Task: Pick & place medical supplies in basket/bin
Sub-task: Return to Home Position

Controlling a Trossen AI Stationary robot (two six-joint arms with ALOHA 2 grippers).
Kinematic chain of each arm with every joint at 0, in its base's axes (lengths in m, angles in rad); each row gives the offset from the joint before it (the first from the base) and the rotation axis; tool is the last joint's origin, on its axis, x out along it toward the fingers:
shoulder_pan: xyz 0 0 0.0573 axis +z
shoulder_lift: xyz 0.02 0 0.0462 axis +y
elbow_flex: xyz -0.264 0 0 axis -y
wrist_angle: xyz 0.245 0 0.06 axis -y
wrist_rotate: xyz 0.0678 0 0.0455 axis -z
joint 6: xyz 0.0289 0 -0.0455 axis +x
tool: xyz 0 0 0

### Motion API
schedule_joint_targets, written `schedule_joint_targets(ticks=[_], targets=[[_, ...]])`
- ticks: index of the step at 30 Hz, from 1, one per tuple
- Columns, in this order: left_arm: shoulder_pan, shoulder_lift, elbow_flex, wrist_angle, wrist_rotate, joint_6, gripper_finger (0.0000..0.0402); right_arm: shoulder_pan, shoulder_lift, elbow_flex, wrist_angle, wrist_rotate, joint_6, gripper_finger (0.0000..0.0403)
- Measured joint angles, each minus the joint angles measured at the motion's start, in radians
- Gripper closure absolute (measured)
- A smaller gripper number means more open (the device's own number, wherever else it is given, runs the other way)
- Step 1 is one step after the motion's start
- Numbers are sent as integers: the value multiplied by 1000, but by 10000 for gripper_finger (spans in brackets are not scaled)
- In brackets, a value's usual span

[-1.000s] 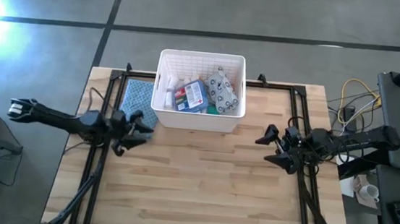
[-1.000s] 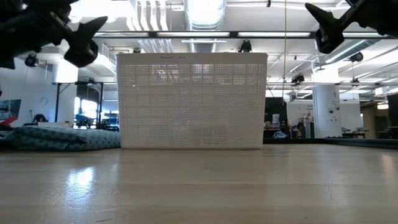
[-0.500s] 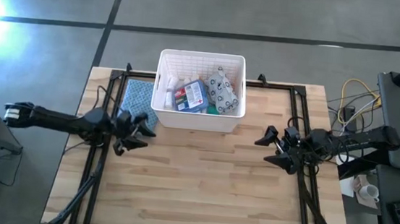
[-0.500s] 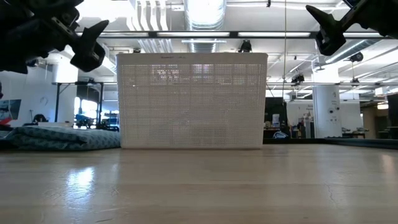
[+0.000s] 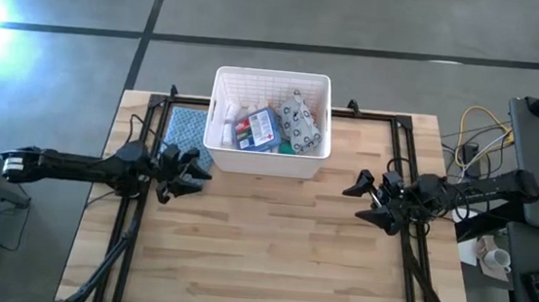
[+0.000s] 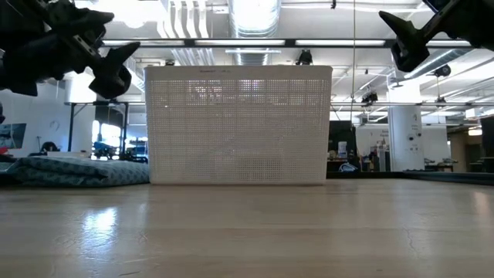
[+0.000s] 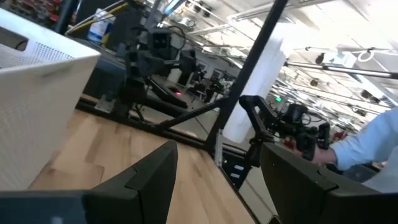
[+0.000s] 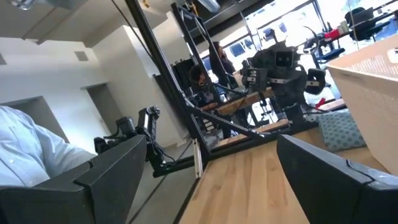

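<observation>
The medical supplies, blue first aid kit and spotted pouch included, are seen inside the white basket; none is seen on the desk; the left end effector beside the basket and the right end effector farther off are held released, empty; placing is judged done

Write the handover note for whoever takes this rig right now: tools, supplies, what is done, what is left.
Left tool: open, empty, above the table by the basket, at its left front corner.
Right tool: open, empty, over the table's right side.
Supplies: blue packet, spotted pouch and white bottles lie in the basket; none shows on the table.
Blue checked cloth lies left of the basket.
Done: packing, it seems. Left: probably just parking both arms.
</observation>
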Motion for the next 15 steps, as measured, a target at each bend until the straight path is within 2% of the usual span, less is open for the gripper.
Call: schedule_joint_targets(ticks=[7,10,15], targets=[[33,-63,0,-59,8,5,190,-1,-29,-25,0,0,0,53],[54,-92,0,-117,11,-7,190,-1,-61,-48,0,0,1,53],[60,-135,0,-120,38,-7,190,-1,-132,-90,1,0,17,53]])
